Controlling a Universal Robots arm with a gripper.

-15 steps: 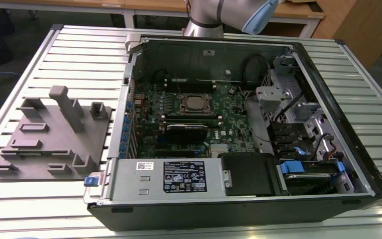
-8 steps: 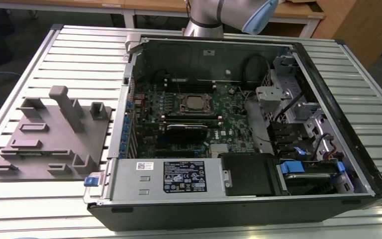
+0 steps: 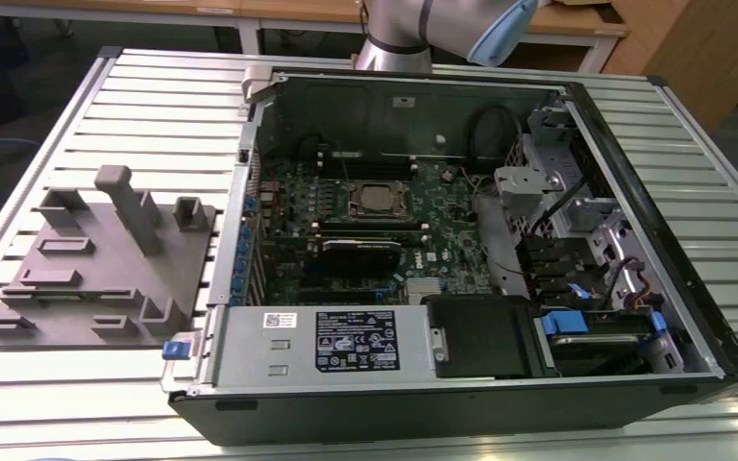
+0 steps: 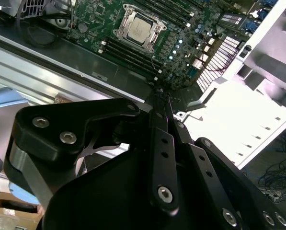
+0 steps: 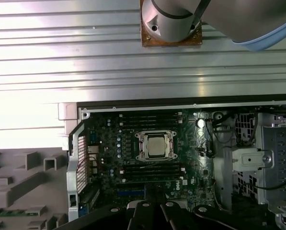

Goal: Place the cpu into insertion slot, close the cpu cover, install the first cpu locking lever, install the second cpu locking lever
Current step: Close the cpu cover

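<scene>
A: Silver cpu (image 5: 155, 145) lay in slot (image 5: 142, 145), mid-board. Jaws were pressed together, empty, well clear of it.
B: Judged: levers wanted a square approach and gentle pressure.

The cpu (image 5: 156, 145), a small flat square chip with a dull silver-grey metal top, lies flat and seated in the insertion slot (image 3: 353, 200), a square socket with a silvery rim on the green motherboard (image 5: 109, 160) inside the open computer case (image 3: 407, 423). The cpu cover (image 5: 156, 134), a thin silvery metal frame with a large square window, lies down flat around the chip, whose top shows through the window. Whether the locking levers are latched cannot be told.
</scene>
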